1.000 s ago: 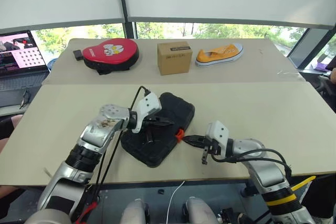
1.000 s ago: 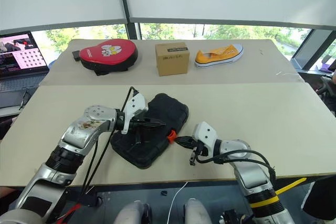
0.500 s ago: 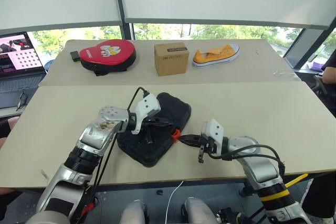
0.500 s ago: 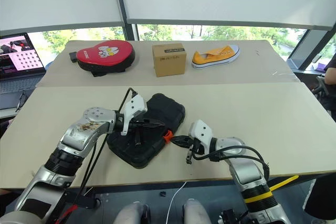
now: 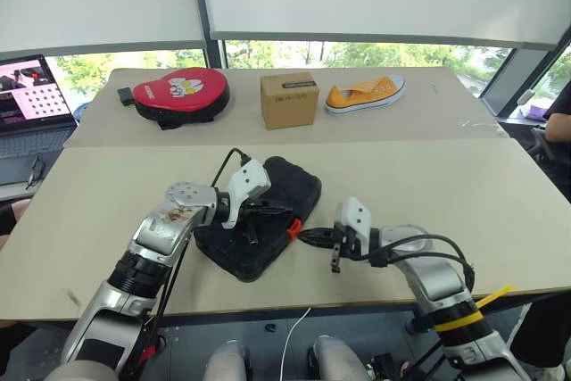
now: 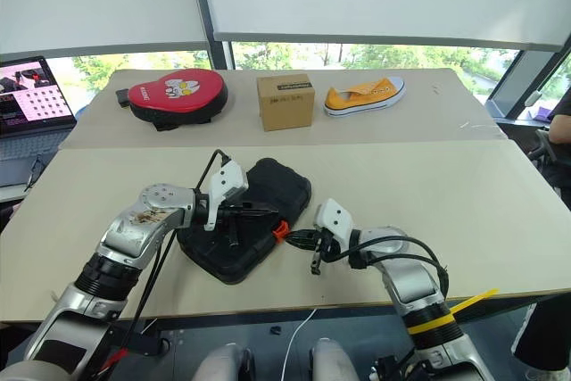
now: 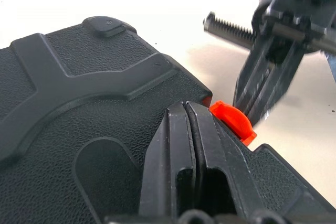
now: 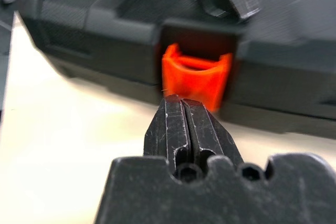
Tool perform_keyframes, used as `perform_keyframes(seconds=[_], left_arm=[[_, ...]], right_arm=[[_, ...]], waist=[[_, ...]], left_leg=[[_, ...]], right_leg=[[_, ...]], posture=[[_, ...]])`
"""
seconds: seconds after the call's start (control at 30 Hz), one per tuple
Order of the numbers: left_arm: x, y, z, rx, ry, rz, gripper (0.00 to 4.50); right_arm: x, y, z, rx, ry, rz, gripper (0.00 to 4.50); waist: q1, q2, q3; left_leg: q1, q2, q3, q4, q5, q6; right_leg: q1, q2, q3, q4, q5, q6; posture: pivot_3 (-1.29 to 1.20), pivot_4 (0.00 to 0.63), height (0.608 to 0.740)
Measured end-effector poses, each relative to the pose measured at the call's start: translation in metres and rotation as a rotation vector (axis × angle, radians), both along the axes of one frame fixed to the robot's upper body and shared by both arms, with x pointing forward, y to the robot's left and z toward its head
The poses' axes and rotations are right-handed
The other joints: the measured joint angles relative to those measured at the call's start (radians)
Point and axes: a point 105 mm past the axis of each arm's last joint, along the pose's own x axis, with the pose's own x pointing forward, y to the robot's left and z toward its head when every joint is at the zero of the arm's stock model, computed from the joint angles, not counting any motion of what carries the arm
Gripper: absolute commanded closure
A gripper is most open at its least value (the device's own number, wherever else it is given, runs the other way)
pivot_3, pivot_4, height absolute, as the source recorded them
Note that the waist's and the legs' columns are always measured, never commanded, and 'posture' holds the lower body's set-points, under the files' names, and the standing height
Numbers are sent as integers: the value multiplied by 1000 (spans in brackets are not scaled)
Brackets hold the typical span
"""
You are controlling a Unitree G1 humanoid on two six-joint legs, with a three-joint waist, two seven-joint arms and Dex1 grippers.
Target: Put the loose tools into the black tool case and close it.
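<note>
The black tool case (image 5: 296, 186) lies closed on the near table, its orange latch (image 5: 292, 227) facing my right arm. My left gripper (image 5: 287, 210) is shut, and its fingers (image 7: 186, 124) rest on the textured lid just behind the latch (image 7: 234, 123). My right gripper (image 5: 304, 236) is shut too, held low over the table with its tips right at the latch (image 8: 197, 74); whether they touch it I cannot tell. The loose tools are out of view.
On the far table stand a red padded pouch (image 5: 176, 93), a cardboard box (image 5: 289, 99) and an orange shoe (image 5: 364, 94). A laptop (image 5: 31, 95) sits at the far left. A person's arm (image 5: 558, 122) shows at the right edge.
My right gripper has stayed at the orange latch. The left gripper has stayed on the lid. The camera has shifted slightly.
</note>
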Motion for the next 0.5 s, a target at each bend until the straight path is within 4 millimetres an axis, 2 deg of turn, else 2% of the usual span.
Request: perform_keyframes(seconds=[0.5], left_arm=[[-1,-1,1,-2,-1,-5,4391]], right_arm=[[0,-1,-2,-31,-25,6,4500]], waist=[[1,0,0]], left_leg=[[-1,0,0,0,-2,-3]], right_leg=[[-1,0,-1,0,0,0]], posture=[[0,150,740]])
